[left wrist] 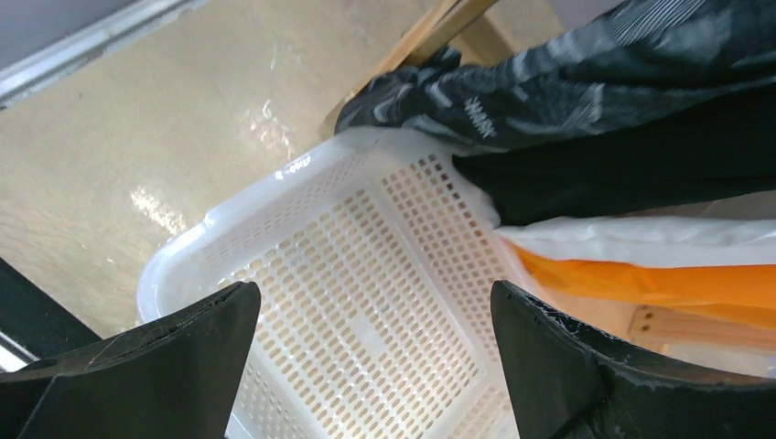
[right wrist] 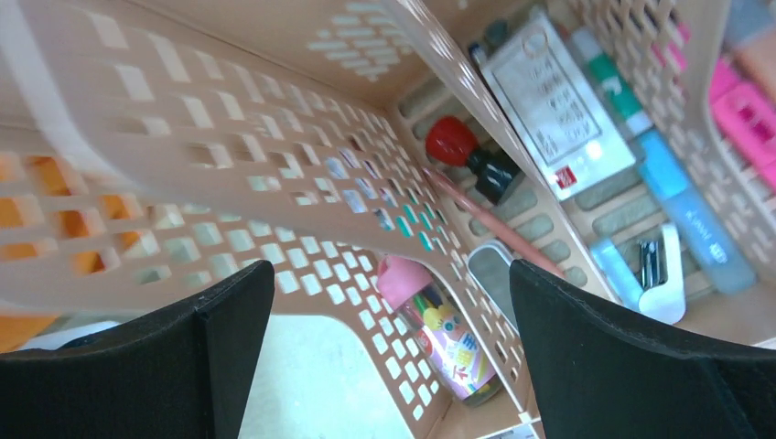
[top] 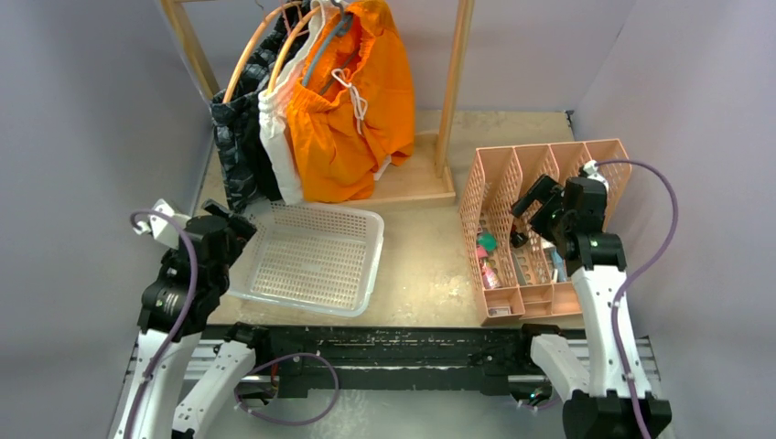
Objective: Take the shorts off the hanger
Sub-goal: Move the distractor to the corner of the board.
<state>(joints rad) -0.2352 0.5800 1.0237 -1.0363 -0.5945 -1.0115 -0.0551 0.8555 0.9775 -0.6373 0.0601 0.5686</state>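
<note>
Left gripper [left wrist: 375, 302] jaws wide apart, empty, over white basket [left wrist: 183, 265] near its left rim. Right gripper [right wrist: 393, 283] equally wide, empty, above peach organizer [right wrist: 183, 119]. On hangers at wooden rack [top: 450, 82]: orange shorts [top: 352, 119], white pair [top: 277, 146], black pair [left wrist: 622, 174], camo pair [top: 233, 137]; hems at basket's far edge. Bare table [top: 421, 256] between basket and organizer.
</note>
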